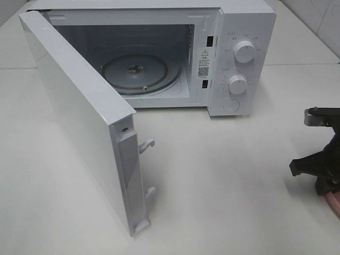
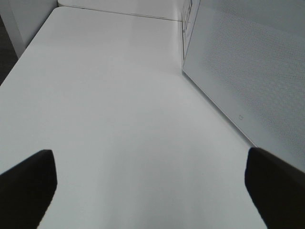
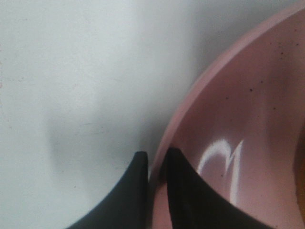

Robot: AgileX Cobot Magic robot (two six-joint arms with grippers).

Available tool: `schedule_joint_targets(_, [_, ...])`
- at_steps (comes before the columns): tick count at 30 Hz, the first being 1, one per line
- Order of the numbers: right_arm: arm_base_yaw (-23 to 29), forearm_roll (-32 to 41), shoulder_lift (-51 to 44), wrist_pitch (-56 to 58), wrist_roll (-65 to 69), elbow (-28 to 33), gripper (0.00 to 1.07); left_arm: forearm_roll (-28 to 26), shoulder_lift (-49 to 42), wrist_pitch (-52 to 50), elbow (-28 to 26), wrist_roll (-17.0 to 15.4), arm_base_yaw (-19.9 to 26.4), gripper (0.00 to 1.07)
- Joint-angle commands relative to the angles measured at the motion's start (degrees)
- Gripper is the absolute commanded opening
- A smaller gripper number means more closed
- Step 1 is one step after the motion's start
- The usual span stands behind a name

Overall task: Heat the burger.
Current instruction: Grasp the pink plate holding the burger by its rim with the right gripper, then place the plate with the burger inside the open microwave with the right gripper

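A white box-shaped microwave oven [image 1: 255,16] stands at the back of the plain white worktop [image 1: 223,175]. Its white door [image 1: 79,117] is swung wide open toward the left side. Inside, the round clear glass turntable [image 1: 141,71] lies bare. Two round white knobs, an upper one [image 1: 244,51] and a lower one [image 1: 237,84], sit on the control panel.

The left hand [image 2: 150,181] hangs over bare worktop beside the door's dotted outer face. Its two dark fingers are spread far apart with nothing between them.

The right hand [image 3: 156,157] is low at the right edge of the worktop, well apart from the oven. Its black fingers are pinched together on the rim of a glossy pink round plate [image 3: 248,95], one finger outside the rim and one inside.

The burger cannot be placed. Only a brownish sliver shows over the plate at the very edge of the right wrist view, too little to identify.
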Motion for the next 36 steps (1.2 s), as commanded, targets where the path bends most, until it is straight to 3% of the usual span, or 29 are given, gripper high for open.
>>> schedule_joint_targets(1, [-0.06, -0.4, 0.97, 0.34, 0.06, 0.52, 0.0, -0.06, -0.11, -0.8, 0.11, -0.17, 0.17, 1.0])
schedule_joint_targets(14, [-0.06, -0.46, -0.69, 2.69, 0.52, 0.17, 0.0, -0.06, -0.11, -0.8, 0.11, -0.17, 0.17, 1.0])
schedule_joint_targets(28, [0.11, -8.02, -9.91, 8.31, 6.47, 0.23, 0.0, -0.06, -0.11, -0.8, 0.11, -0.17, 0.17, 1.0])
schedule_joint_targets(36, [7.28, -17.3, -11.52, 11.97, 14.55, 0.23, 0.0, -0.06, -0.11, -0.8, 0.11, -0.17, 0.17, 1.0])
